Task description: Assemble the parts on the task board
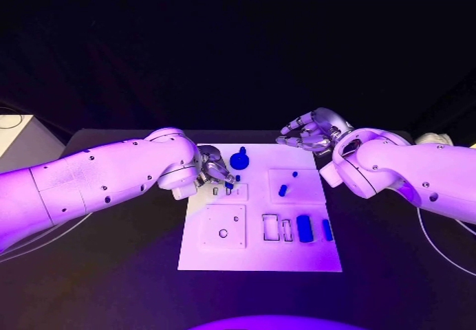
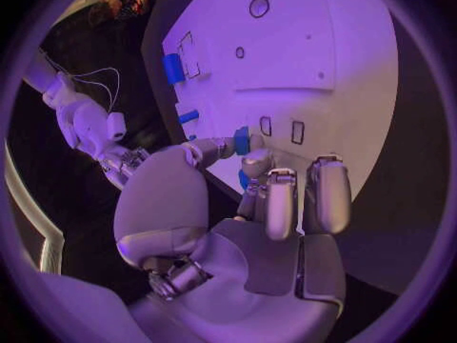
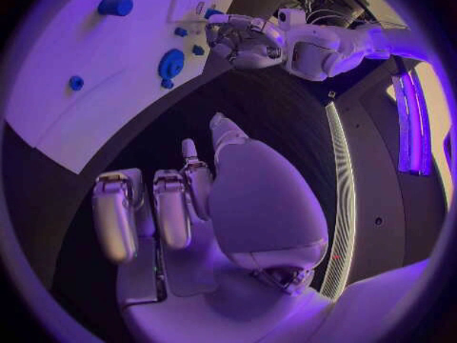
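Assembly partly done: left hand (image 1: 213, 175) pinching small blue part (image 2: 242, 140) over task board (image 1: 260, 258) slots, right hand (image 1: 312, 132) curled, empty; several parts still loose.

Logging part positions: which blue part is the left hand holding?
The small blue part pinched at the left hand's fingertips; the others lie on the task board.
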